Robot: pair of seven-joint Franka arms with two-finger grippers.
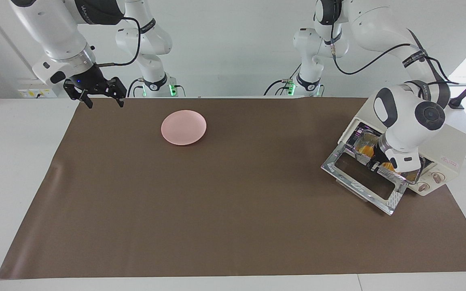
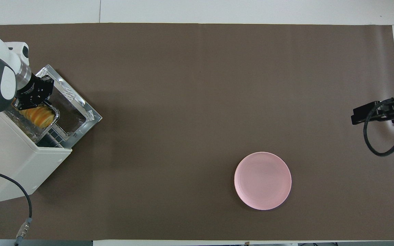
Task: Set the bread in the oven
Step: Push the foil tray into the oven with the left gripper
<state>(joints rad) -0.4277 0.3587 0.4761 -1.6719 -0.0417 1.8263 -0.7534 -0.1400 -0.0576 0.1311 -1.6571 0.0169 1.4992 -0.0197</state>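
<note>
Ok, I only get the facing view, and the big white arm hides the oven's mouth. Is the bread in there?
Observer: Overhead, the bread lies in a foil tray at the oven's open mouth.
Operator: Where's the claw?
Observer: The left claw is down at the bread's end, over the tray.
Operator: Is the tray all the way in?
Observer: Seemingly not; overhead, its end pokes out past the oven's top, above the dropped door. The right claw waits, open, over the mat's edge.
</note>
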